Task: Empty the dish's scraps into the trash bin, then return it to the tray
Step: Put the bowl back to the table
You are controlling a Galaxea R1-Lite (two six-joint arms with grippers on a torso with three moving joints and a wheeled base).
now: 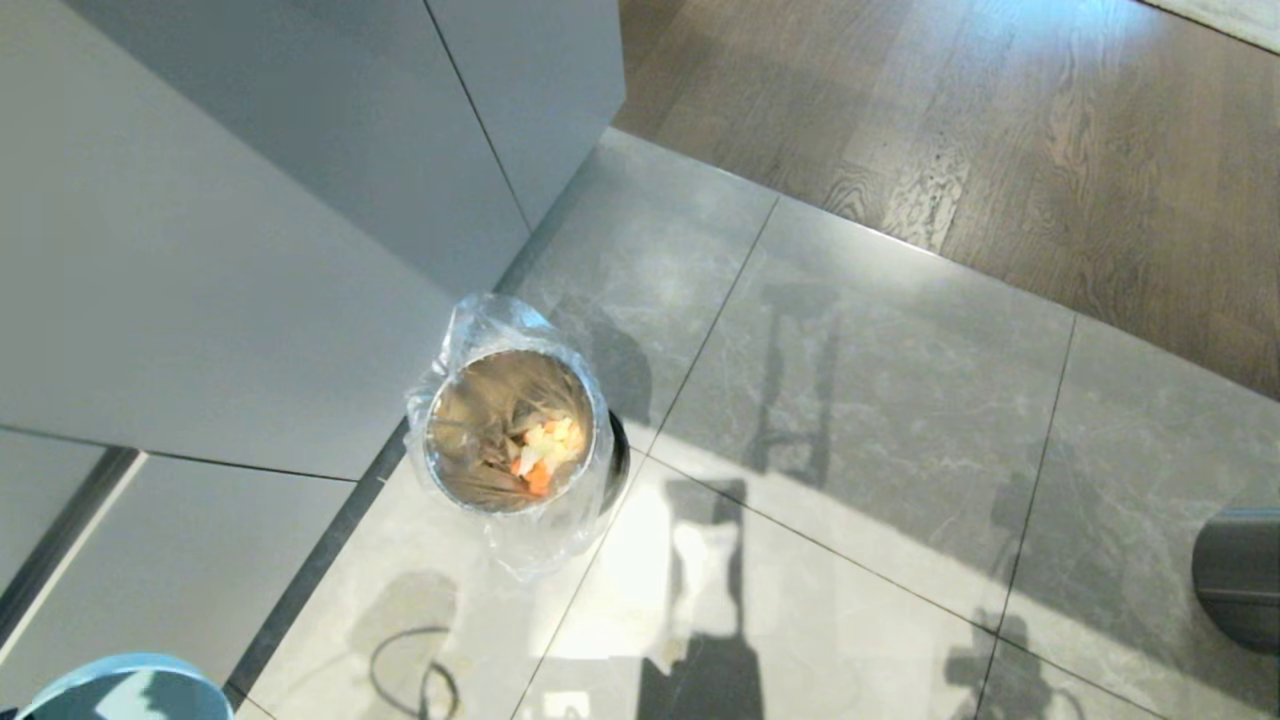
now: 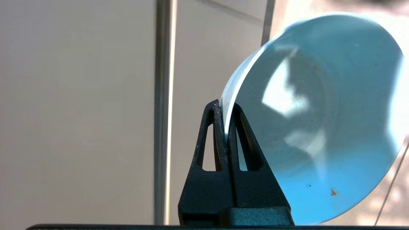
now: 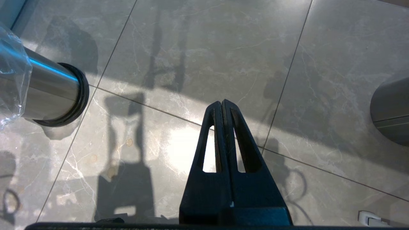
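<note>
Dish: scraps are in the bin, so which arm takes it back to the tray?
Left. Its pincer is already clamped on the rim of the empty dish. The right pincer is shut on nothing above the floor. The tray isn't visible.

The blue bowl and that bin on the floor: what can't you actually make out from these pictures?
- Tray: in no view.
- Dish: in the head view the bottom-left corner cuts off all but a sliver; in the left wrist view the left gripper, shut on its rim, covers part of the rim.
- Trash bin: under the scraps, its depths are hidden by the crumpled liner.
- Second bin: cut off by the right edge.
</note>
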